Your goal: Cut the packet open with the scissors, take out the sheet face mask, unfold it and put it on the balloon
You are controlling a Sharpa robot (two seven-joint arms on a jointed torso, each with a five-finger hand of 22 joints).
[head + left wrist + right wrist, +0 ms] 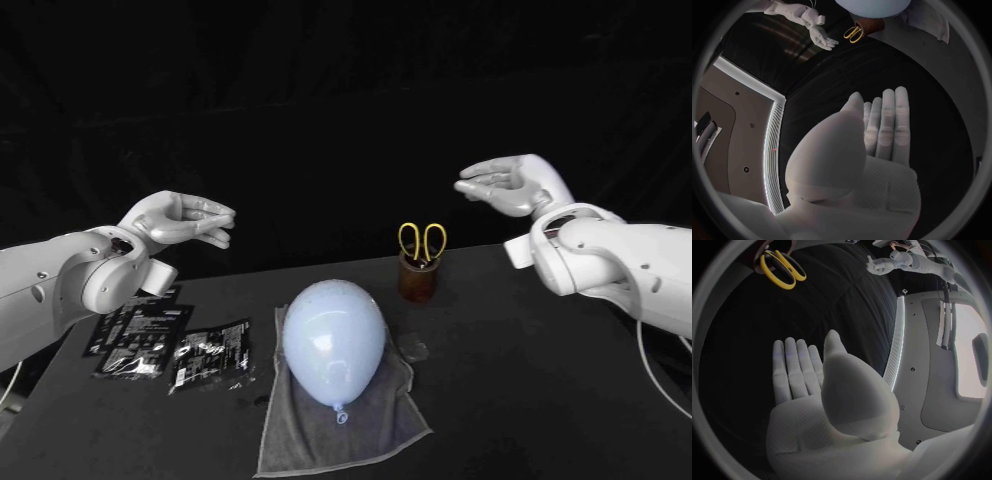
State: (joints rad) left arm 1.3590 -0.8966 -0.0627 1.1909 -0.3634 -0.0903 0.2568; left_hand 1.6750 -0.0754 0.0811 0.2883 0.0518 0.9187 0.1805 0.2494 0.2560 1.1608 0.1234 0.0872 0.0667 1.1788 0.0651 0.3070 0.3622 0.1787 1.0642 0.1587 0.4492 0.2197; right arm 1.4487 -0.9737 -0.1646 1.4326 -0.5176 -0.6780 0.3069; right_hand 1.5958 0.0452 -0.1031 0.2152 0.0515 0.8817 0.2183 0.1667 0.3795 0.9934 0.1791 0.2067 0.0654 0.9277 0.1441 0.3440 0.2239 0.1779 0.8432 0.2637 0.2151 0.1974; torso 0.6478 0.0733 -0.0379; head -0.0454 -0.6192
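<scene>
Black bench (pixel 548 400) is seen below. The left hand (pixel 180 220) and right hand (pixel 508 185) are held up, empty, fingers (pixel 887 120) stretched side by side. Between them the balloon (pixel 333 335) is lying on a grey towel (pixel 339 435), with the scissors (pixel 423 240) upright in a brown cup (pixel 417 282) nearer the right fingers. Two packets (pixel 140 337) are spotted under the left fingers.

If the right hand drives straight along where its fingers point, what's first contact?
Probably nothing near. The right hand is raised over the table, fingers aimed across toward the left hand, with open air between. The scissors in their cup look below that line, though depth is unclear.
</scene>
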